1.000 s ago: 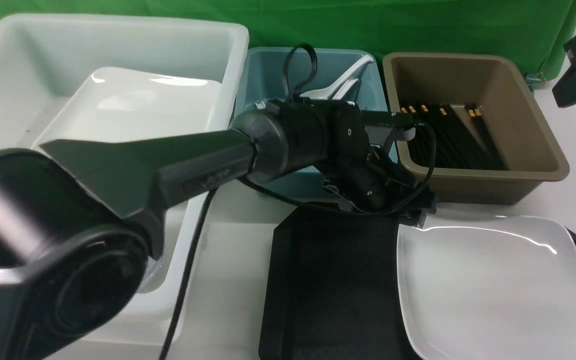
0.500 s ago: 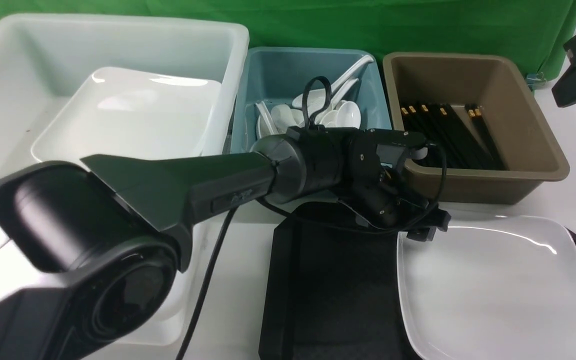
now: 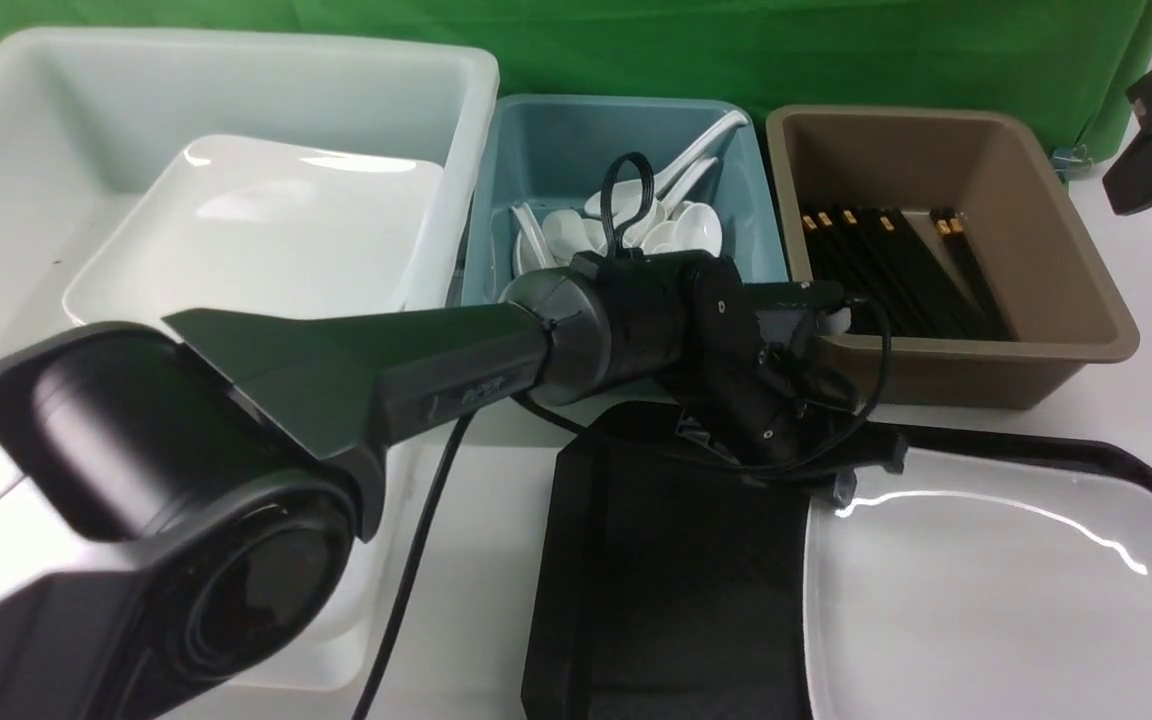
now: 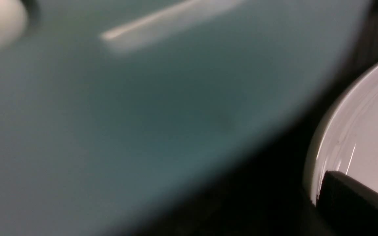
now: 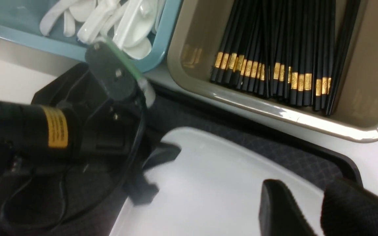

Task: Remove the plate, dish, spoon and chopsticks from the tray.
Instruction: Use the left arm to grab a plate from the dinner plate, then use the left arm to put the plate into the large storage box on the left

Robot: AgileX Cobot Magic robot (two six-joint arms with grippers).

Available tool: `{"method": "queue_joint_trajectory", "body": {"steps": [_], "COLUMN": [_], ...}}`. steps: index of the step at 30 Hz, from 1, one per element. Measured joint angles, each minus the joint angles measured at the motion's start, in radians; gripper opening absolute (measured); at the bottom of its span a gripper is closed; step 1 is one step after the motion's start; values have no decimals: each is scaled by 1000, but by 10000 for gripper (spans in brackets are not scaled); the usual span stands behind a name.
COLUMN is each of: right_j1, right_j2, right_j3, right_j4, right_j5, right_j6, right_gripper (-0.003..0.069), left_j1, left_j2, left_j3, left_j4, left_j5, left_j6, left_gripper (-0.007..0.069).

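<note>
The brown bin (image 3: 936, 150) sits just behind the left gripper (image 3: 869, 476), the blue bin (image 3: 556, 140) beside it, and the white tub (image 3: 236, 80) far left.

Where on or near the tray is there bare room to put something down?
Free: the left half of the tray, between its left rim and the plate; also the table strip between the white bin and the tray. Crowded: the plate's far left corner, where the left gripper sits.

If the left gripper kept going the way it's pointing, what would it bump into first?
Probably the plate. The left gripper points at the plate's far left corner on the tray, jaws almost shut and still closing at the plate's rim. It is so close it may already touch.
</note>
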Motion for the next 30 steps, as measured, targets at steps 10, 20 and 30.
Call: {"method": "queue_joint_trajectory", "body": {"steps": [10,20,30], "right_j1": [0,0,0], "right_j2": [0,0,0], "right_j3": [0,0,0], "right_j4": [0,0,0], "right_j5": [0,0,0], "right_j6": [-1,-1,-1], "right_gripper": [237,237,237], "left_j1": [-1,-1,-1], "left_j2": [-180,-314,-459], "left_j3": [0,0,0], "left_j4": [135,339,454], "left_j5": [128,265,293], "left_j6": [9,-31,-44], "left_gripper": [29,20,6]}}
